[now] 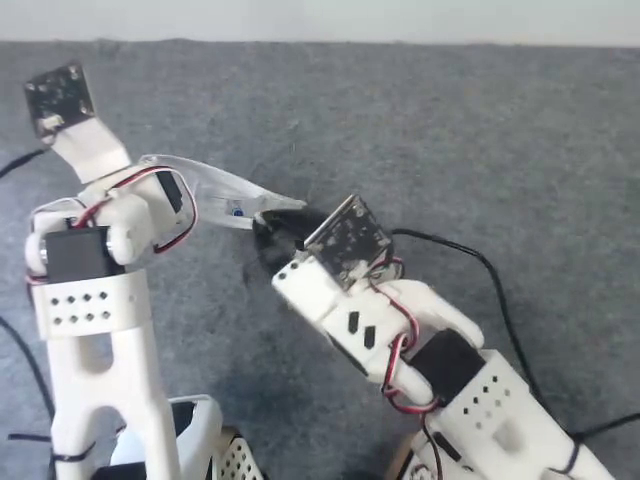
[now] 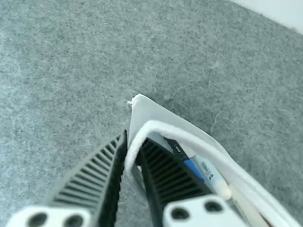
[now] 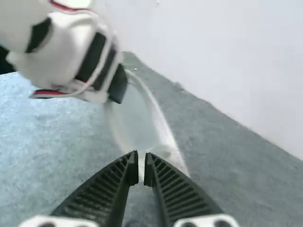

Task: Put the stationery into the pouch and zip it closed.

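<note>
Pinching the near end of the pouch [image 3: 137,118] with the right fingers [image 3: 140,161] all but together, long axis running straight away to the left fingers [image 2: 132,142] clamped on its white rim, pens [image 2: 203,168] inside, above the grey desk [image 1: 450,120]; zip run likely along that line

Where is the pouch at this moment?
In the high view, the pouch is held over the table, left of centre: the left gripper is shut on one end, the right gripper on the other.
</note>
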You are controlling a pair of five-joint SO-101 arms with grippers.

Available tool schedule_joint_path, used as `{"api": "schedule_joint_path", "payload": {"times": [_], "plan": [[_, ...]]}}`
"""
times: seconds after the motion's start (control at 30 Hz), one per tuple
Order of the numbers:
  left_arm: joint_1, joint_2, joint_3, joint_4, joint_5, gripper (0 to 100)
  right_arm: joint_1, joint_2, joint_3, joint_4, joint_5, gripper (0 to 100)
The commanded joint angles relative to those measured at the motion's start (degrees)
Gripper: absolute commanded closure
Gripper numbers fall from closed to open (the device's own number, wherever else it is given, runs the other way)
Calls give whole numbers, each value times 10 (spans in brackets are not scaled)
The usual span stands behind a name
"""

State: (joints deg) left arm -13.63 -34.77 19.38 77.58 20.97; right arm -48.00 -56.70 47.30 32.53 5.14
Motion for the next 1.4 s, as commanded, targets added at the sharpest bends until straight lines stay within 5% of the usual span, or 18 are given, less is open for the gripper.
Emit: {"api": "schedule_joint_path", "payload": {"times": [0.0,0.73,1.1,1.37], "plan": [[-2,-18,-7,-17,-4,988,31,-20,-6,-2,6,972],[1,-18,-5,-17,-4,988,11,171,-106,3,11,972],[0,-18,-4,-15,-4,988,-7,435,-280,4,59,972],[-2,-18,-3,-16,-4,988,18,347,-206,4,59,972]]}}
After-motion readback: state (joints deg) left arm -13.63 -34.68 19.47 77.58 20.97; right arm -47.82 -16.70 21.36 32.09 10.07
